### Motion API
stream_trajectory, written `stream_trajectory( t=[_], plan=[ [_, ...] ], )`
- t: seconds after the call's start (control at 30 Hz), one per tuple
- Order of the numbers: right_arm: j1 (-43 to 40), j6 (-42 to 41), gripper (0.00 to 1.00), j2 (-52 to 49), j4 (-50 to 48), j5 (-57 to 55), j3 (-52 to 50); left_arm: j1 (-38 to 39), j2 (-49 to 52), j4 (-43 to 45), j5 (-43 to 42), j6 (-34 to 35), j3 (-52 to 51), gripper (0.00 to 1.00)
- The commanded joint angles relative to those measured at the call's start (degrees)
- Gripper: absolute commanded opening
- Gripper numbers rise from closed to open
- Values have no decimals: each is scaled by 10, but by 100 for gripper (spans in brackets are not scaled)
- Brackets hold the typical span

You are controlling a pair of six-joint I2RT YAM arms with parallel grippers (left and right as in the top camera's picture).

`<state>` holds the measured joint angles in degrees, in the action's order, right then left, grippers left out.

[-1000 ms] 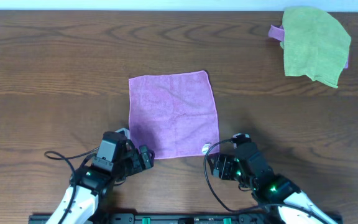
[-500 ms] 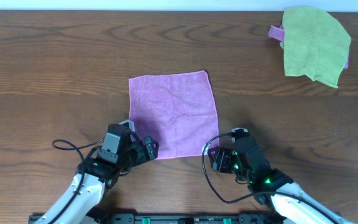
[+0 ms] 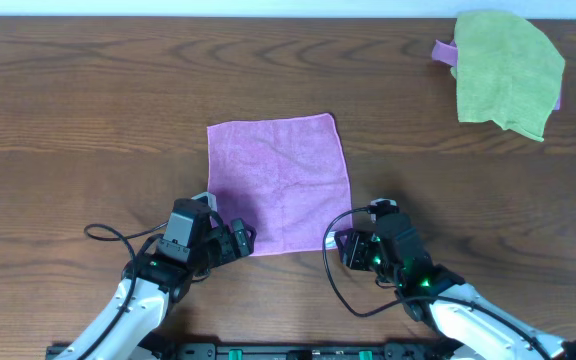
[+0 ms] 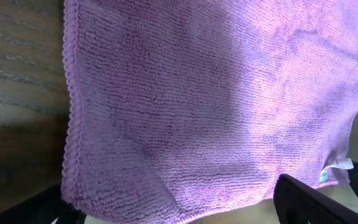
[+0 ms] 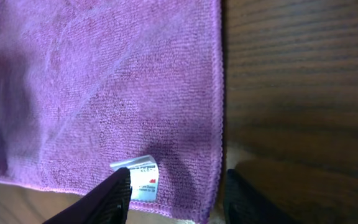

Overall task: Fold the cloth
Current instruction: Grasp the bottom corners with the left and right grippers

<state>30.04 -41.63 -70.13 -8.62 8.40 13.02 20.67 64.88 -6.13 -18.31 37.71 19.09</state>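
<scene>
while looking down from above, seeing the purple cloth [image 3: 278, 185] lying flat and unfolded as a square on the wooden table [image 3: 68, 120], about midway across and a little toward the near edge. noticing a small white label [image 3: 331, 238] sitting at its near right corner.

finding the left gripper [image 3: 242, 240] hovering at the near left corner, jaws spreading wide and pinching nothing. seeing, through the left wrist camera, one dark finger [image 4: 322, 199] poking in at lower right by the near hem and another [image 4: 23, 214] showing at lower left, with the near edge of the fabric lying flat between them.

finding the right gripper [image 3: 342, 247] sitting at the near right corner, jaws standing partly apart. seeing, through the right wrist camera, one finger [image 5: 107, 199] reaching over the fabric just beside the label and the other [image 5: 250, 199] standing over bare wood just outside the right hem, so straddling the corner rather than clamping it. not being able to tell about actual contact with the fabric.

noting a crumpled lime-green cloth [image 3: 508, 70] lying well apart at the far right of the table, covering most of another purple piece [image 3: 445, 50] peeking out at its left.
</scene>
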Motion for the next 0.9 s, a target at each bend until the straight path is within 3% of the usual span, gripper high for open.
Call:
stream_trajectory(
  t=[0.0, 0.23, 0.3, 0.33, 0.43, 0.6, 0.67, 0.83, 0.87],
  plan=[
    [-4, 1, 49, -14, 19, 48, -7, -1, 14, -13, -17, 5, -7, 95],
    [-4, 1, 48, -14, 33, 51, -7, -1, 14, -14, -17, 4, -7, 96],
    [-4, 1, 39, -14, 38, 49, -7, -1, 14, -16, -16, 5, -7, 100],
    [-4, 1, 35, -14, 39, 49, -7, -1, 14, -17, -16, 5, -7, 95],
    [-4, 1, 18, -14, 43, 49, -7, -1, 14, -23, -16, 5, -7, 90],
    [-4, 1, 8, -14, 45, 45, -7, -1, 14, -30, -17, 5, -7, 66],
    [-4, 1, 2, -14, 45, 45, -7, -1, 14, -32, -17, 6, -7, 47],
    [-4, 1, 1, -14, 45, 45, -7, -1, 14, -42, -17, 18, -7, 6],
    [-4, 1, 1, -14, 45, 45, -7, -1, 14, -44, -17, 24, -7, 6]
  ],
)
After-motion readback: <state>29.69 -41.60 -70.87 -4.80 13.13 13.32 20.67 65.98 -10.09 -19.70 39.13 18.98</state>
